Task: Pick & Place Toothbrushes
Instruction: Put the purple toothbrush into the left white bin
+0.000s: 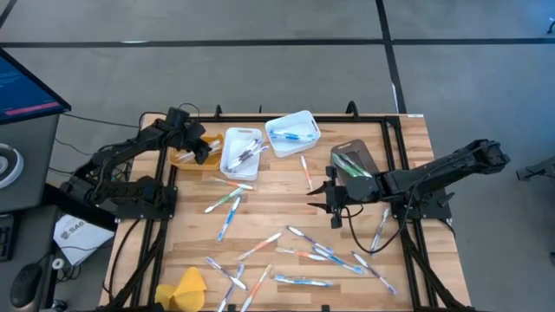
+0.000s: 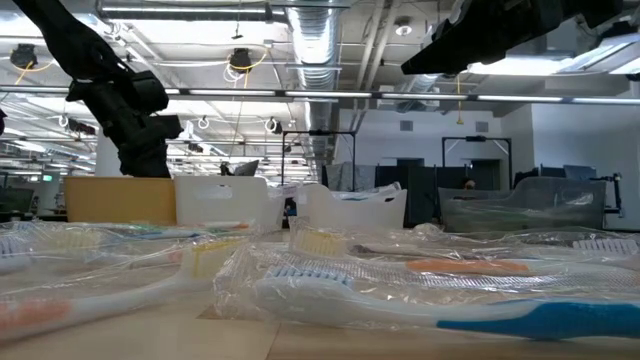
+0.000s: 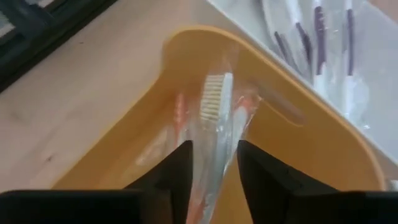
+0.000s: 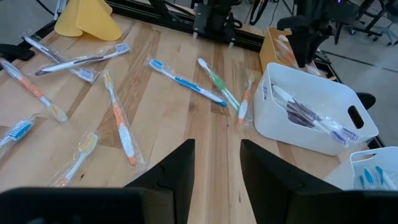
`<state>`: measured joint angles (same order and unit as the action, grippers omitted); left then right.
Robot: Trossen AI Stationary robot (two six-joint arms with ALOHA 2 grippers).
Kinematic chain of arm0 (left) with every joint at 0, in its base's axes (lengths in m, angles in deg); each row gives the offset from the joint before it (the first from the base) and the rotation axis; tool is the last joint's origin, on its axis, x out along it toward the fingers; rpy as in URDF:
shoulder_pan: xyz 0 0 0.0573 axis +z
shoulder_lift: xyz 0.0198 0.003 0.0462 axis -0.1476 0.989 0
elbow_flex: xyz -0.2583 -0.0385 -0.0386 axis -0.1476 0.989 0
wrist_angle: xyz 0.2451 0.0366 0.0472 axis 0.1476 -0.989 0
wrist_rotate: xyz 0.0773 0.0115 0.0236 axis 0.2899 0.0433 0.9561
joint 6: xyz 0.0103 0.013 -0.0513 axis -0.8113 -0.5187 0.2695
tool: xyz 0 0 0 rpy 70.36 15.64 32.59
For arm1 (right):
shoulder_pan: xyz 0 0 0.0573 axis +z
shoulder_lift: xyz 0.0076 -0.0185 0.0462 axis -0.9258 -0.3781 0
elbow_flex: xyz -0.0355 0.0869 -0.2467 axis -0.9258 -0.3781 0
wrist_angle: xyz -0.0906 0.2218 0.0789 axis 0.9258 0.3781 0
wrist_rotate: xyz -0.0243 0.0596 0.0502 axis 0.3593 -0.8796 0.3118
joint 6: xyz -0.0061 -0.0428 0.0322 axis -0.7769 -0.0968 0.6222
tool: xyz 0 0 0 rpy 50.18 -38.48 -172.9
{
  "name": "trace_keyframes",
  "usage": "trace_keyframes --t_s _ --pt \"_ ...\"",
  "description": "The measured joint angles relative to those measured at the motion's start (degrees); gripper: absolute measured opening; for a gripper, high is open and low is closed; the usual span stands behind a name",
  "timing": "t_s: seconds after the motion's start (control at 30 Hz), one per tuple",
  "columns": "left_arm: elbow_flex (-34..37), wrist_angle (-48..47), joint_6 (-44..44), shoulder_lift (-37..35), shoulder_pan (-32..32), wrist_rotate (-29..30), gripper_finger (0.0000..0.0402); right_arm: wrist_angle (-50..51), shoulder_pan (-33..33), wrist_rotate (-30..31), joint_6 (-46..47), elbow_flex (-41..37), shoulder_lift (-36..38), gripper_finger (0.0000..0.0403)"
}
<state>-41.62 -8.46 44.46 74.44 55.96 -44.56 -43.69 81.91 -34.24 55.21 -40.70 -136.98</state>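
- The left end effector is positioned directly over the orange bin at the far left of the row of bins, which looks like a drop-off in hand.
- Its fingers are seen parted, with a wrapped orange toothbrush lying between them, head pointing away into the bin; whether the wrapper is touched by the fingers cannot be told, so no firm grip can be claimed.
- The brush is judged to be sorted by colour: an orange handle is matched to an orange bin, purple-handled brushes are seen in the white bin just beside it, and blue ones in the tilted white bin next along.
- A brown bin is set at the right of the row, with green handles showing inside it.
- The right end effector is held above the middle of the tabletop, its fingers apart and nothing between them; it is presumably kept there ready for the next pick.
- Many wrapped toothbrushes are left scattered across the near half of the tabletop, so the sorting is judged far from finished.
- A yellow cloth-like lump is left at the near left corner, apart from the brushes.
- Crinkly wrappers are likely to slip, so each pinch should be centred on the handle.
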Motion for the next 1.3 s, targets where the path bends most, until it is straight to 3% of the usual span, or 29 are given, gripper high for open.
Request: trace_keyframes --t_s 0.43,0.73,1.07,1.3 --pt "0.00 -0.24 0.48 -7.70 -1.99 1.55 0.0182 0.03 -0.02 0.02 0.60 0.00 0.00 0.0122" --pt "0.00 -0.31 3.02 -11.83 -1.99 1.52 0.0210 6.03 2.16 -1.27 13.97 0.00 0.00 0.0128" --pt "0.00 0.15 3.02 -12.46 -3.45 1.50 0.0221 5.09 6.32 -1.31 13.81 0.00 -0.37 0.0171" --pt "0.00 0.48 3.02 -12.46 -3.47 1.48 0.0220 2.50 7.11 -1.31 13.64 2.29 -8.64 0.0216"
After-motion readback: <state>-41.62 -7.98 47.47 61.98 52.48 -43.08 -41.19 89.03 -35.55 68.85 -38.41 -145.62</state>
